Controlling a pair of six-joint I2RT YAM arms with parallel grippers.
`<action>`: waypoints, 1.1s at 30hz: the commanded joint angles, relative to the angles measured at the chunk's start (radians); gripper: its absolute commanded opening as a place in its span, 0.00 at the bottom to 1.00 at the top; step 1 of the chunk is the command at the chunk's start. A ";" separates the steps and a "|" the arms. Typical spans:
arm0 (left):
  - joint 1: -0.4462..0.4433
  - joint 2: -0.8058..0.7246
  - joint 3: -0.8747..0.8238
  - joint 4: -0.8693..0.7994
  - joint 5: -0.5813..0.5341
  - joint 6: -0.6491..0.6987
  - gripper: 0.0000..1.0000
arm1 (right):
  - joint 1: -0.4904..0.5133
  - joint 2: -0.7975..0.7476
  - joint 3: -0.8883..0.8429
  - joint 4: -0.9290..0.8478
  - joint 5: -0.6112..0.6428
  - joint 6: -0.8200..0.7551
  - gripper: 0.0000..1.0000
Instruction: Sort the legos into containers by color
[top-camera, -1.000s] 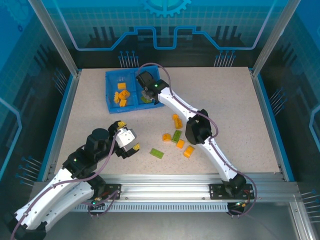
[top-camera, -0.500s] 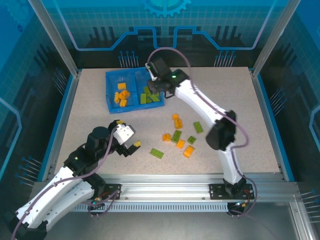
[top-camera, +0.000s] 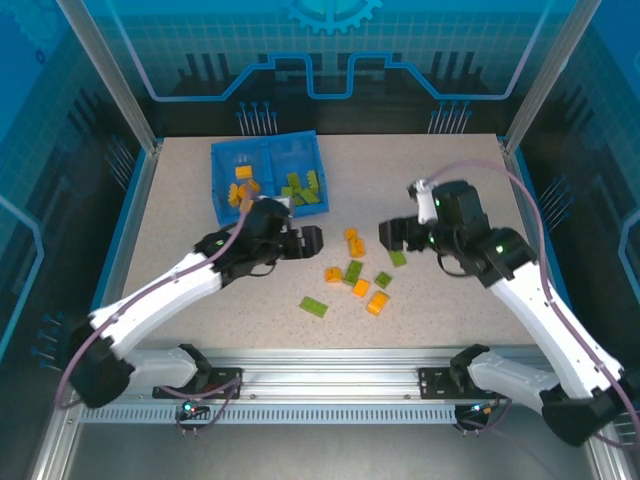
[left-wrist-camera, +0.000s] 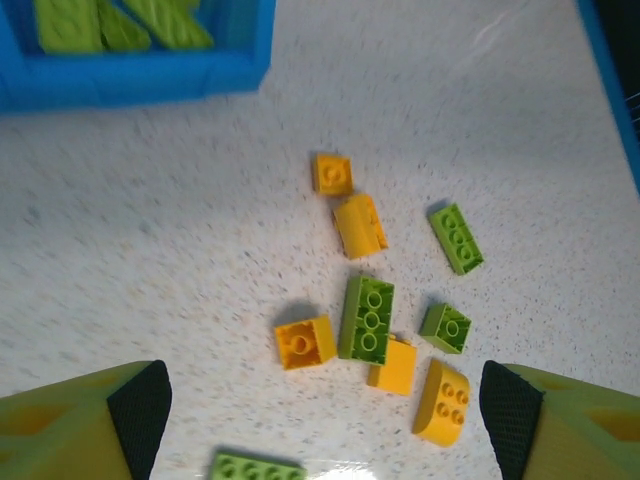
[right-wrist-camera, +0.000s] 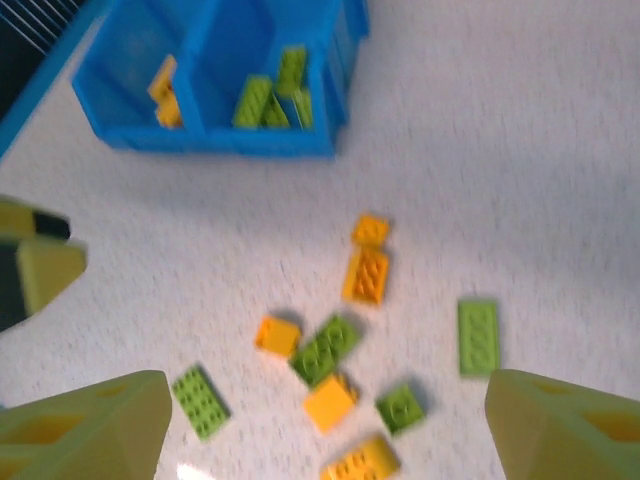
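Top external: left tool (top-camera: 306, 241) and right tool (top-camera: 393, 234) both spread wide, empty, flanking loose legos (top-camera: 354, 271) on surface (top-camera: 470, 180); tray (top-camera: 215, 180) part-filled.

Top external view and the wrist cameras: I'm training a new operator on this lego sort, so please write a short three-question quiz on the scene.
1. True or false: the left gripper is shut on a lego.
2. In the top view, which colour lies in the right compartment of the tray? A orange, B green, C both colours.
3. How many green legos lie loose on the table?

Key: 1 false, its fingers stand wide apart with nothing held between them; 2 B; 3 four.
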 joint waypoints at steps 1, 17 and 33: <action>-0.051 0.171 0.102 -0.031 -0.008 -0.232 0.84 | -0.022 -0.085 -0.117 -0.055 -0.050 0.074 0.96; -0.061 0.810 0.504 -0.048 0.058 -0.305 0.69 | -0.064 -0.211 -0.248 -0.126 -0.035 0.139 1.00; -0.061 0.730 0.434 -0.037 0.050 -0.271 0.21 | -0.070 -0.174 -0.237 -0.114 -0.166 0.113 1.00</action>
